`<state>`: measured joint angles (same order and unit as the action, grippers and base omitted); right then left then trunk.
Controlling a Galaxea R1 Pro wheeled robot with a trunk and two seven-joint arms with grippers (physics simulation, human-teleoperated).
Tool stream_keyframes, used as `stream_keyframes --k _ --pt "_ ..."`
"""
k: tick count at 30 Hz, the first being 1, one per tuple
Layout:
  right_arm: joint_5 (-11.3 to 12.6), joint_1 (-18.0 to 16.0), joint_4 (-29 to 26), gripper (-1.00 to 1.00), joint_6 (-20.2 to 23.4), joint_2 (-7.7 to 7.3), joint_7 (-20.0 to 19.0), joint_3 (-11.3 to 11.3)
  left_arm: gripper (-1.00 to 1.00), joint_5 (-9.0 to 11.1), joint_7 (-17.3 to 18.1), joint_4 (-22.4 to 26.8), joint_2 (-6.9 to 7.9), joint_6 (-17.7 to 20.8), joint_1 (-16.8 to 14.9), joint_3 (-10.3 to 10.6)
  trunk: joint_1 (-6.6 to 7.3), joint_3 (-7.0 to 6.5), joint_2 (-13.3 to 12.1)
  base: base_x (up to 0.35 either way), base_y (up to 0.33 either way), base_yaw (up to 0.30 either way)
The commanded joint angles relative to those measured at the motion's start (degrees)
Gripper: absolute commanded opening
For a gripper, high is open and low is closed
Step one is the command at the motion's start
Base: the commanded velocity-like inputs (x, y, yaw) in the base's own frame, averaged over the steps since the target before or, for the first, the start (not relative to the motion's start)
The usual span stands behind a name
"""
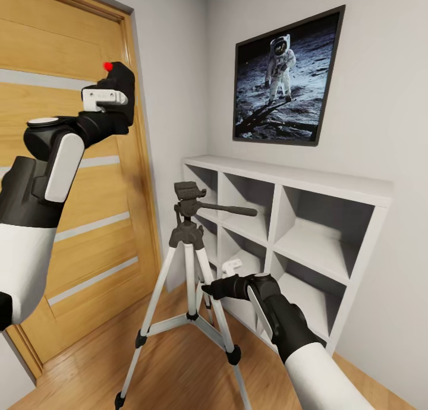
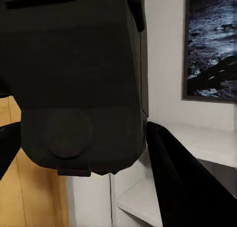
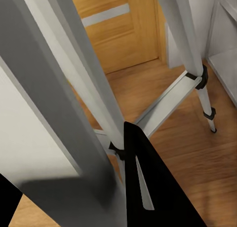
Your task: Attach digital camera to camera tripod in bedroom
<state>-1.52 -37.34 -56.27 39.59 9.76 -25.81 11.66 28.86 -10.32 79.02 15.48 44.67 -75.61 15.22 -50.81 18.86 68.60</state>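
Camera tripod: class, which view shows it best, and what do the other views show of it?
The head view is best: the camera tripod stands whole there, black head, pan handle and spread legs on the wood floor. The right wrist view has only close-up silver legs and a brace. The left wrist view gives the digital camera instead.

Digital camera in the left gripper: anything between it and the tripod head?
Nothing visible. The digital camera, held high by the left gripper, has open air down to the camera tripod head; the right gripper sits lower, by a leg.
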Motion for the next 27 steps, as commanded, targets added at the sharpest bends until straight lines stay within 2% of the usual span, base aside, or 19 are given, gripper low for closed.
stream_keyframes --k 1,2,4,5,7,8,9,10,11,12,13,14,15,17,18,21,25,27 --pt "-1.55 -0.02 0.02 -1.00 0.04 0.00 -0.21 -0.05 -1.00 0.52 1.41 -0.08 0.09 0.27 -0.09 0.17 -0.01 0.09 0.04 0.000 0.000 0.000" --pt "-1.55 -0.02 0.02 -1.00 0.04 0.00 -0.21 -0.05 -1.00 0.62 4.86 -0.54 0.09 0.21 -0.10 0.18 -0.01 0.09 0.04 0.000 0.000 0.000" --pt "-1.55 -0.02 0.02 -1.00 0.04 0.00 -0.21 -0.05 -1.00 0.60 13.93 -3.35 0.13 0.07 -0.12 0.11 -0.01 0.09 0.04 0.000 0.000 0.000" --pt "-1.55 -0.02 0.02 -1.00 0.04 0.00 -0.21 -0.05 -1.00 0.43 16.54 -4.33 0.17 0.06 -0.12 0.09 -0.01 0.09 0.04 0.000 0.000 0.000" --pt "-1.55 -0.02 0.02 -1.00 0.04 0.00 -0.21 -0.05 -1.00 -0.32 27.68 -7.27 0.66 0.03 -0.25 0.01 -0.01 0.09 0.04 0.000 0.000 0.000" --pt "-1.55 -0.02 0.02 -1.00 0.04 0.00 -0.21 -0.05 -1.00 -0.60 30.43 -7.68 0.90 0.04 -0.26 0.01 -0.01 0.09 0.04 0.000 0.000 0.000" --pt "-1.55 -0.02 0.02 -1.00 0.04 0.00 -0.21 -0.05 -1.00 -3.73 42.01 -8.83 2.48 0.15 -0.36 -0.07 -0.01 0.09 0.04 0.000 0.000 0.000" --pt "-1.55 -0.02 0.02 -1.00 0.04 0.00 -0.21 -0.02 -1.00 -5.71 45.54 -9.04 2.99 0.26 -0.46 -0.10 -0.01 0.09 0.04 0.000 0.000 0.000" --pt "-1.55 -0.02 0.02 -1.00 0.04 0.00 -0.21 -0.01 -1.00 -6.79 47.14 -9.11 3.18 0.31 -0.56 -0.10 -0.01 0.09 0.04 0.000 0.000 0.000" --pt "-1.55 -0.02 0.02 -1.00 0.03 0.00 -0.21 0.01 -1.00 -9.03 50.20 -9.21 3.51 0.43 -0.77 -0.10 -0.01 0.09 0.04 0.000 0.000 0.000" --pt "-1.55 -0.02 0.02 -1.00 0.03 0.00 -0.21 0.01 -1.00 -10.14 51.73 -9.30 3.70 0.48 -0.91 -0.09 -0.01 0.09 0.04 0.000 0.000 0.000" --pt "-1.55 -0.02 0.02 -1.00 0.04 0.00 -0.21 0.02 -1.00 -12.19 54.82 -9.40 4.23 0.59 -1.39 -0.03 -0.01 0.09 0.04 0.000 0.000 0.000" --pt "-1.55 -0.02 0.02 -1.00 0.02 0.00 -0.21 -0.01 -1.00 -14.88 60.68 -9.56 5.61 0.71 -2.82 0.04 -0.01 0.09 0.04 0.000 0.000 0.000" --pt "-1.55 -0.02 0.02 -1.00 0.00 0.00 -0.21 -0.03 -1.00 -15.87 63.87 -9.55 7.00 0.67 -3.49 0.07 -0.01 0.09 0.04 0.000 0.000 0.000" --pt "-1.55 -0.02 0.02 -1.00 0.02 0.00 -0.21 -0.04 -1.00 -16.41 65.73 -9.35 8.59 0.48 -3.83 0.07 -0.01 0.09 0.04 0.000 0.000 0.000" --pt "-1.55 -0.02 0.02 -1.00 0.02 0.00 -0.21 -0.05 -1.00 -16.64 67.32 -7.93 11.34 0.12 -4.10 0.07 -0.01 0.09 0.04 0.000 0.000 0.000" --pt "-1.55 -0.02 0.02 -1.00 0.04 0.00 -0.16 -0.05 -1.00 -16.60 67.81 -5.15 12.81 -0.10 -4.18 0.02 -0.01 0.09 0.04 0.000 0.000 0.000" --pt "-1.55 -0.02 0.02 -1.00 0.04 0.00 -0.13 -0.04 -1.00 -16.61 67.86 -4.41 12.75 -0.26 -4.19 -0.15 -0.01 0.09 0.04 0.000 0.000 0.000"
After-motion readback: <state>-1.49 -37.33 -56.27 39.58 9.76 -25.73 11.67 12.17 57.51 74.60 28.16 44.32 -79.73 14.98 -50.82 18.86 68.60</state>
